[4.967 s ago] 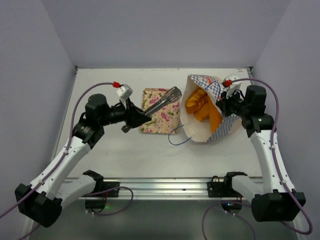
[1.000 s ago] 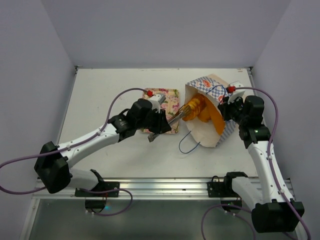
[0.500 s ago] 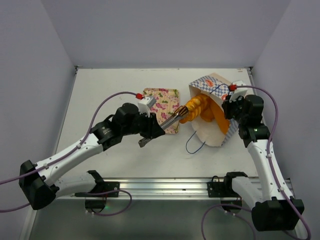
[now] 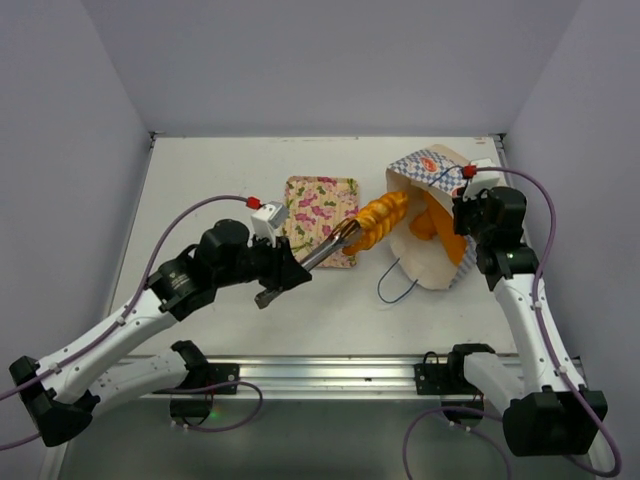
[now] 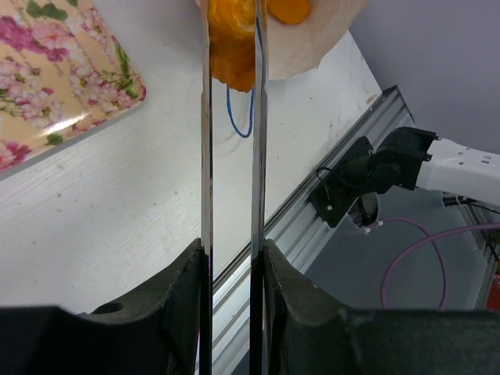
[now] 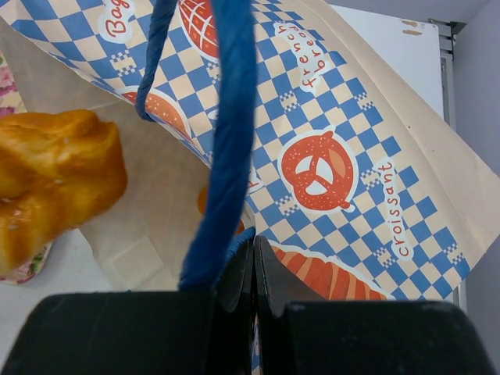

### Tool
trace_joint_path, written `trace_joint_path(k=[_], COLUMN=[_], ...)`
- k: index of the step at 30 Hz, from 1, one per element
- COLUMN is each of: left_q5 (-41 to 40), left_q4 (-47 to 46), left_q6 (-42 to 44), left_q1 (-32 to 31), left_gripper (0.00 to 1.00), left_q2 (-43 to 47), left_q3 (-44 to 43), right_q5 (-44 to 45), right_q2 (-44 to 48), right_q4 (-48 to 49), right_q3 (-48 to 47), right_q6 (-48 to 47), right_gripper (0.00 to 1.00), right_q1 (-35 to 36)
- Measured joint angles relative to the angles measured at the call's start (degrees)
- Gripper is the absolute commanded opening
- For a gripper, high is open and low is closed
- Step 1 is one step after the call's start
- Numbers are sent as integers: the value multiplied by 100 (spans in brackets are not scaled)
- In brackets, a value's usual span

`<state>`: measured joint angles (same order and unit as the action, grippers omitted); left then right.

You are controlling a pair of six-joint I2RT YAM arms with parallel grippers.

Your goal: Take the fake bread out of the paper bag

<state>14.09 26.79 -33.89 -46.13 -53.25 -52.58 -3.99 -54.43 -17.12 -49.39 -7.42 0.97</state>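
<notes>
Clamping a croissant point(image 4: 378, 218) with tongs at mouth of paper bag point(image 4: 428, 268), left pincer point(image 4: 350, 232).

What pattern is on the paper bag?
The paper bag has a blue-and-cream check with red-orange bread logos, clearest in the right wrist view.

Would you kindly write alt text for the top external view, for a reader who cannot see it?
The left gripper pinches a golden croissant with metal tongs at the mouth of a tipped paper bag that the right gripper holds; a flowered tray lies beside the croissant.
</notes>
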Motion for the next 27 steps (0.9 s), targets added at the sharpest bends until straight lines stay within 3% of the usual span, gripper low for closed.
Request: trace_joint_path(k=[13,22,27], left_q5=[-949,-852,-595], left_q4=[1069,942,59], left_q6=[155,313,306], left_q1=[341,992,1412], left_gripper=[0,0,0], left_q2=[518,439,109], left_q3=[-433,-455,101], right_q5=[157,151,136], right_q2=[-149,-149,-142], right_q4=[11,11,11], right_q3=[-120,-120,-120], right_q6=[96,103,105], right_gripper=[0,0,0], right_q1=[-271,-304,-319])
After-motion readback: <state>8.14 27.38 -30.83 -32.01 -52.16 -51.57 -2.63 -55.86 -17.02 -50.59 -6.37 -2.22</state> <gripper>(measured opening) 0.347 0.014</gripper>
